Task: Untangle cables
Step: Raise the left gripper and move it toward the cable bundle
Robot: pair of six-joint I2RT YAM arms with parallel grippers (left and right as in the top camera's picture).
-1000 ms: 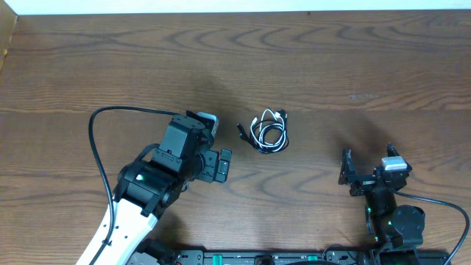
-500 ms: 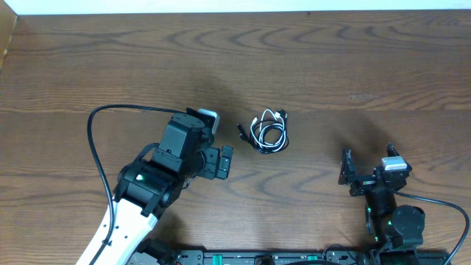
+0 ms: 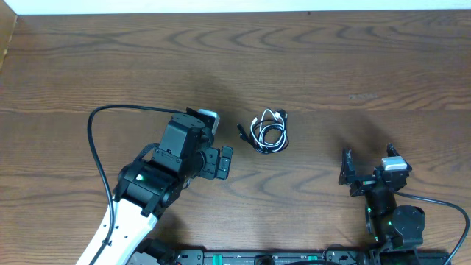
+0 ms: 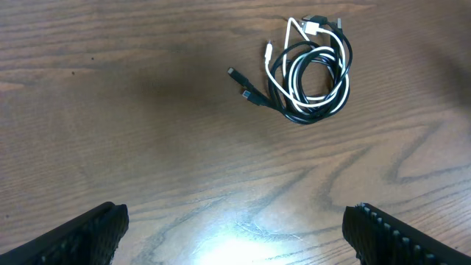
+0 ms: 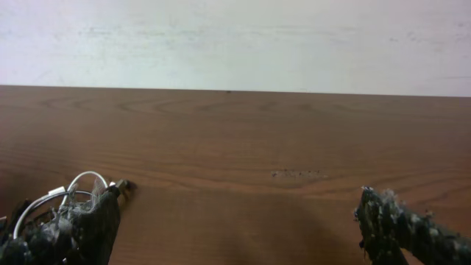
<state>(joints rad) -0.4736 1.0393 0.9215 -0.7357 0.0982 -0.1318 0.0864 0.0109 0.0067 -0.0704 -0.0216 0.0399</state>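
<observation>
The cables [image 3: 268, 130], one black and one white, lie coiled together in a small tangle at the middle of the wooden table. The left wrist view shows them [image 4: 307, 72] ahead of my fingers, plug ends sticking out to the left and top. My left gripper [image 3: 221, 163] is open and empty, a short way left of and nearer than the tangle; its tips frame bare wood [image 4: 234, 232]. My right gripper [image 3: 352, 171] is open and empty at the right front. In its view [image 5: 239, 228] the cables [image 5: 55, 202] peek out behind the left finger.
The wooden table [image 3: 353, 66] runs back to a white wall. The left arm's thick black wire [image 3: 99, 147] loops over the table at the left. Arm bases sit along the front edge.
</observation>
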